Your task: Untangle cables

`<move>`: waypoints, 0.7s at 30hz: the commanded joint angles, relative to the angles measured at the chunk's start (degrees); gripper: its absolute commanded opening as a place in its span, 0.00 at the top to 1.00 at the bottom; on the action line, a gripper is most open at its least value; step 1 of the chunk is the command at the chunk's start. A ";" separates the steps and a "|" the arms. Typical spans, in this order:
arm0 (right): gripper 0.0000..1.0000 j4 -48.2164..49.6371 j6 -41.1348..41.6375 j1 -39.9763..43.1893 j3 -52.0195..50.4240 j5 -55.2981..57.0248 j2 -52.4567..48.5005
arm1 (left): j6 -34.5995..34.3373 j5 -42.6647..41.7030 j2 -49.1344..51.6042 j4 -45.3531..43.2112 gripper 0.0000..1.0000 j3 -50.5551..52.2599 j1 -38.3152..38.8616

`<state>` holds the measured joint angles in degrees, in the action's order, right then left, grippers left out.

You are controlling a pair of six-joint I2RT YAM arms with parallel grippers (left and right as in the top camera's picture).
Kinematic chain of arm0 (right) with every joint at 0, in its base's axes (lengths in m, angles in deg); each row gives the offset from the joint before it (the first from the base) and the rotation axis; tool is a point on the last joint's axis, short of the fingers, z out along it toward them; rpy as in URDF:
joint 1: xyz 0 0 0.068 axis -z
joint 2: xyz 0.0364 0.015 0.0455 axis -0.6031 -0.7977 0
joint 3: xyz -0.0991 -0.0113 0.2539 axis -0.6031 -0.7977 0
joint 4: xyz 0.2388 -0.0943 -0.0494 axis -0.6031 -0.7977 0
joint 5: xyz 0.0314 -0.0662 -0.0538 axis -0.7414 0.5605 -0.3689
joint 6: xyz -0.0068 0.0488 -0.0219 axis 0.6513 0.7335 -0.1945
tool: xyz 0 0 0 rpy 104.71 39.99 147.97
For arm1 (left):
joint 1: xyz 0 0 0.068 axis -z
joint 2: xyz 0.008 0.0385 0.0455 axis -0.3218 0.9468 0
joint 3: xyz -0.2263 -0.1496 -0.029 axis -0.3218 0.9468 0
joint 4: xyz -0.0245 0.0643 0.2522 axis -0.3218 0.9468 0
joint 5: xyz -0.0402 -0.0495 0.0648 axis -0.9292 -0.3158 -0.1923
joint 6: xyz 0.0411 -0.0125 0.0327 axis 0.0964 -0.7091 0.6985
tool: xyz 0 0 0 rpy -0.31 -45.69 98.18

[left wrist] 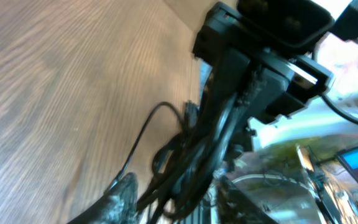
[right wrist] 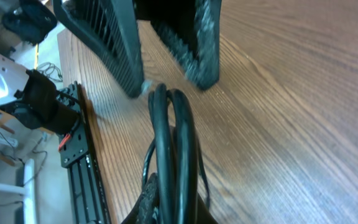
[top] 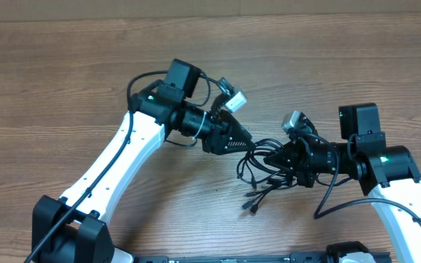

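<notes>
The cables (top: 259,174) are thin black cords bunched in loops in the air above the wooden table between my two grippers, with small plug ends (top: 253,207) trailing toward the front. My left gripper (top: 244,143) reaches in from the left. In the left wrist view its gripper (left wrist: 176,202) stands open, its fingers (left wrist: 122,198) apart and the cables (left wrist: 194,149) running loosely between them. My right gripper (top: 272,157) meets the bunch from the right. In the right wrist view the gripper (right wrist: 176,211) is shut on the cables (right wrist: 173,137), which rise as two or three parallel strands toward the left gripper's fingers (right wrist: 201,43).
The wooden table (top: 64,58) stretches around the bunch. A black mounting rail (right wrist: 79,168) runs along the table's front edge, with the arm bases (top: 68,230) at the front corners. The right arm's black wrist (left wrist: 260,43) looms close in the left wrist view.
</notes>
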<state>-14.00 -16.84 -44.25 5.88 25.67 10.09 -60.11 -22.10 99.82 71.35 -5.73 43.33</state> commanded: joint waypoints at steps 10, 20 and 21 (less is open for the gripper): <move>0.96 9.16 34.14 0.15 0.17 11.72 0.15 | -9.09 3.69 -1.66 7.54 0.29 -0.76 -4.68; 0.96 17.22 53.86 0.15 0.17 8.44 0.15 | -17.99 13.14 -1.70 7.48 0.11 -0.76 0.15; 0.96 17.70 54.69 0.15 0.17 7.32 0.15 | -21.66 16.65 -1.70 6.60 0.10 -0.76 0.98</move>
<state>2.54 29.65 -44.25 5.86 36.53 10.09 -73.51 -14.06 99.75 79.09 -5.73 42.32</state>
